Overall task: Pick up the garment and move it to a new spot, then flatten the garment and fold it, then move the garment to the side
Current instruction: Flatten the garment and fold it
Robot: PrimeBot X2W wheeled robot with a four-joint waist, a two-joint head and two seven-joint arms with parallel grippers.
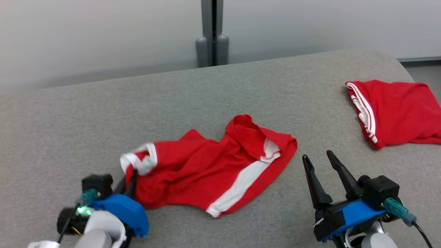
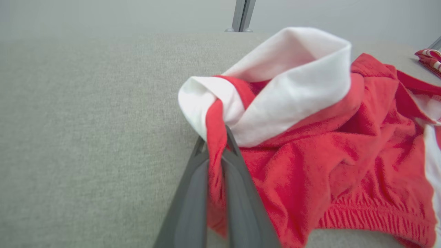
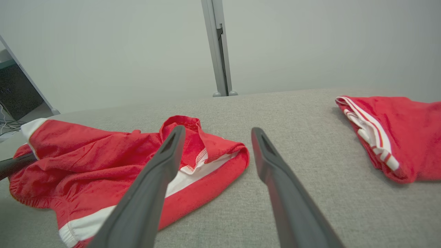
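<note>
My left fingers (image 2: 191,210) pinch tight on the white-trimmed corner of the red garment (image 1: 206,168) — it lies crumpled on the grey surface (image 1: 103,120) before me. My right fingers (image 1: 315,182) stand spread wide, empty, near its other end.

A pale grey wall (image 1: 86,34) stood behind the counter (image 1: 103,113), softly and evenly lit. The counter wore a grey felt-like cover, its far right corner rounded. A grey upright post (image 1: 212,20) split the wall, two rounded caps (image 1: 222,46) at its foot. At the right wrist view's left edge sat a dark panel (image 3: 17,89), perhaps a screen, loose cables (image 3: 6,128) beneath it.
</note>
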